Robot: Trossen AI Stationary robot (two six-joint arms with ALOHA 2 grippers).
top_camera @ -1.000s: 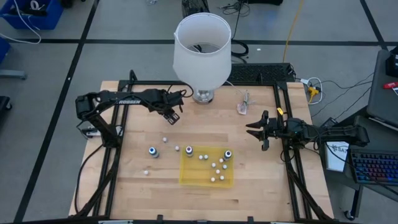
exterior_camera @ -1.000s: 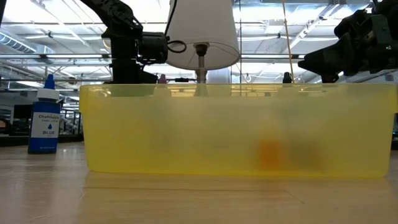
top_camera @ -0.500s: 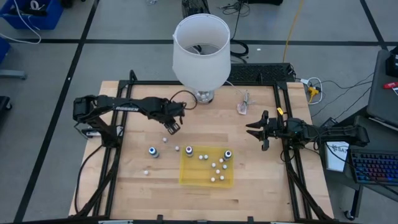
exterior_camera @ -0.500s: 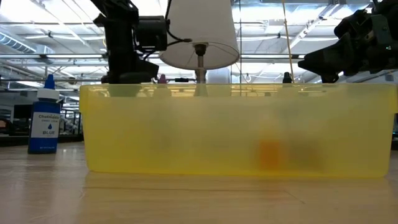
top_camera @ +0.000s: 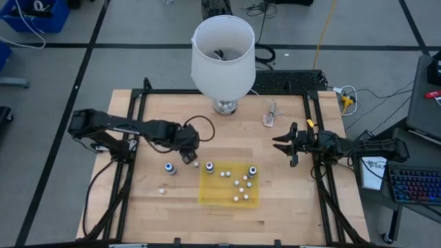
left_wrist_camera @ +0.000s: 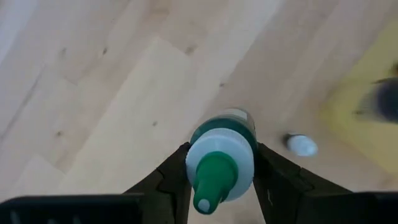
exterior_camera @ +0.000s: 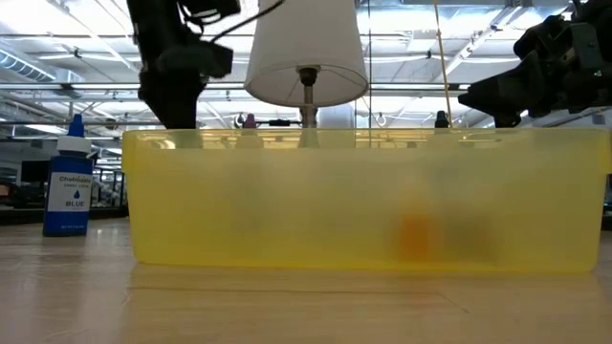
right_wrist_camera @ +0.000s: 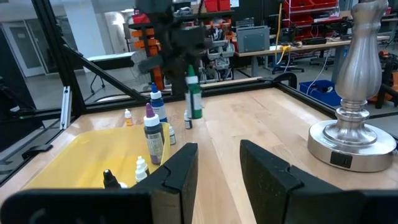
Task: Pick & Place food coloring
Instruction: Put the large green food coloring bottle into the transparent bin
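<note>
Your left gripper (left_wrist_camera: pixel 219 180) is pinching a green food coloring bottle (left_wrist_camera: pixel 222 155) between its fingers, holding it upright over the wooden table (top_camera: pixel 289 207), just beside the yellow tray (top_camera: pixel 204 194). A blue bottle (top_camera: pixel 169 167) is standing on the table near it, and a purple one (right_wrist_camera: pixel 152 135) is standing in the tray among small bottles. Your right gripper (right_wrist_camera: pixel 214 163) is waiting at the table's right side, fingers spread and holding nothing.

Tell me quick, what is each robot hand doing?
Left gripper: shut on a green bottle.
Right gripper: open, holding nothing.
</note>
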